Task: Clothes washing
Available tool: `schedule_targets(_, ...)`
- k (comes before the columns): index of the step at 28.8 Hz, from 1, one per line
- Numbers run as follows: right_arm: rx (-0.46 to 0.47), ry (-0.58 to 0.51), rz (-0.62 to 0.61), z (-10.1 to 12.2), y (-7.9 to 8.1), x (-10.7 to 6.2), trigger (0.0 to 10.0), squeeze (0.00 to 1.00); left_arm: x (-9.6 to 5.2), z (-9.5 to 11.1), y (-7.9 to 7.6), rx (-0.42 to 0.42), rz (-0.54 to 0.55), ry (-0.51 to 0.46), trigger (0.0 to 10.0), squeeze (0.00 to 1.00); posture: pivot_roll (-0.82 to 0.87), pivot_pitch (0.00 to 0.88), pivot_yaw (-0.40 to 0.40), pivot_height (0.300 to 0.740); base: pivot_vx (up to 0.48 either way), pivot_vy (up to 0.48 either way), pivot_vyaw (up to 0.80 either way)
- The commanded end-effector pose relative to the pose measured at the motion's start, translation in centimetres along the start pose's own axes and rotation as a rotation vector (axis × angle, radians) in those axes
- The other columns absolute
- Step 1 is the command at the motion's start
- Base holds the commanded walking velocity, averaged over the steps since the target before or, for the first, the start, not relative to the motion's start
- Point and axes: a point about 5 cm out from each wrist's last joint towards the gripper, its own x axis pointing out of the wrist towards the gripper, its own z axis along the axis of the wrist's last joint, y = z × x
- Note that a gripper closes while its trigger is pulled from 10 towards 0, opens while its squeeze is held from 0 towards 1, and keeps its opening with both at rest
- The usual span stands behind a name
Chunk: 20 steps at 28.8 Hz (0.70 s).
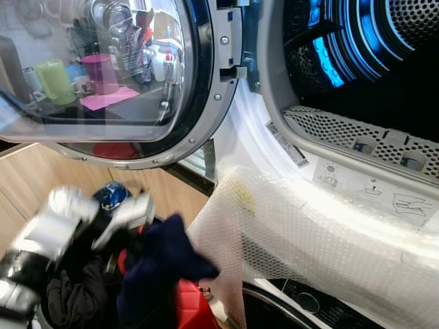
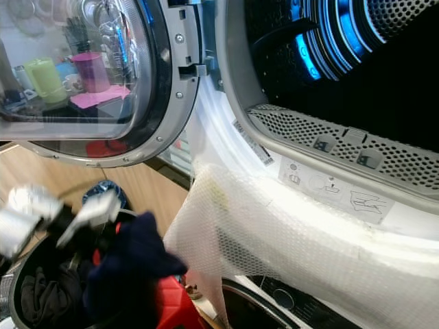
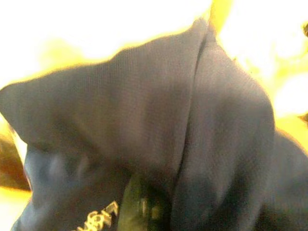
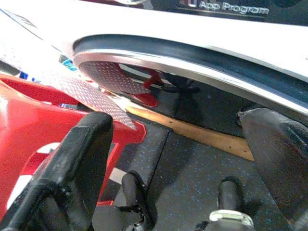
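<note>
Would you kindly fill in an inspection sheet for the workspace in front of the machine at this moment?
Surface: wooden cabinet fronts at left; dark speckled floor under the lower machine.
Job's things: navy garment lifted over a basket of dark clothes; upper machine's door swung open, drum lit blue.
Clutter: bubble wrap draped over the machine's front; red object beside the basket.
Grippers: left gripper at the navy garment, blurred, with cloth across its wrist view; right gripper open, low by the red object.
Cables: nothing seen.
Surroundings: cups and kitchenware seen through the door glass.
</note>
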Motion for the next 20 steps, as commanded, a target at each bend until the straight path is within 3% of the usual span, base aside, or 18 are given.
schedule_targets(1,0.021,0.020,-0.012,-0.3,0.0,0.0,10.0,0.00,0.6,3.4,0.5,0.070,-0.021,-0.164,0.0,0.00,0.11,0.000,0.103,0.740,0.000,0.000,0.00)
schedule_targets(3,0.027,0.016,-0.014,-0.2,0.1,0.1,10.0,0.00,1.5,5.5,1.0,0.097,-0.045,-0.299,0.0,0.00,0.10,0.000,0.109,0.740,0.000,0.000,0.00)
schedule_targets(5,0.034,0.012,-0.016,-0.2,0.2,0.1,10.0,0.00,3.3,7.4,1.2,0.088,-0.100,-0.445,0.0,0.00,0.09,0.000,0.120,0.740,0.000,0.000,0.00)
schedule_targets(6,0.034,0.012,-0.016,-0.2,0.2,0.1,10.0,0.00,3.3,7.4,1.2,0.088,-0.100,-0.445,0.0,0.00,0.09,0.000,0.120,0.740,0.000,0.000,0.00)
schedule_targets(10,0.042,0.003,-0.024,-0.1,0.2,0.1,10.0,0.00,7.2,7.5,-0.1,0.030,-0.257,-0.513,0.0,0.00,0.07,0.000,0.130,0.740,0.000,0.000,0.00)
schedule_targets(12,0.046,-0.014,-0.041,-0.1,-0.2,-0.1,10.0,0.00,9.9,6.0,-1.2,-0.023,-0.323,-0.466,0.0,0.00,0.04,0.000,0.139,0.740,0.000,0.000,0.00)
schedule_targets(16,0.021,-0.018,-0.063,-0.5,-1.1,-0.5,10.0,0.00,11.0,4.1,-2.2,-0.066,-0.347,-0.401,0.0,0.00,0.03,0.000,0.142,0.740,0.000,0.000,0.00)
schedule_targets(20,-0.041,-0.013,-0.057,-1.2,-2.3,-1.3,10.0,0.00,11.1,0.5,-2.8,-0.094,-0.312,-0.204,0.0,0.00,0.03,0.000,0.138,0.740,0.000,0.000,0.00)
